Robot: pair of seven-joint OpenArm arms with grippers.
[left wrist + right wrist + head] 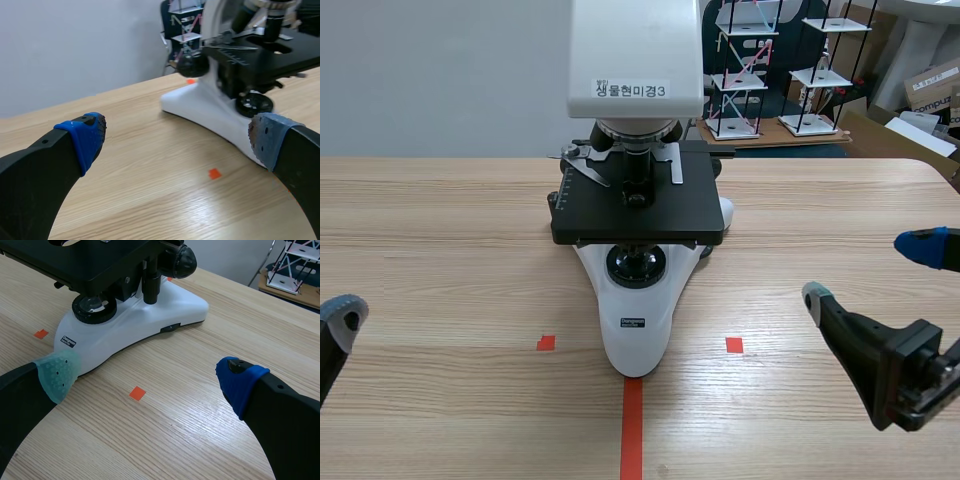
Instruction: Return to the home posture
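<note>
The microscope (636, 215) stands upright at the middle of the wooden worktop (440, 240), with the narrow end of its white base toward the robot and meeting the orange-red tape line. The left hand (177, 137) is low at the near left edge, its fingers spread wide over bare worktop, with the microscope base ahead of and beside it. The right hand (147, 375) is low at the near right, also spread wide over bare worktop, its grey-green pad near the base but apart from it.
</note>
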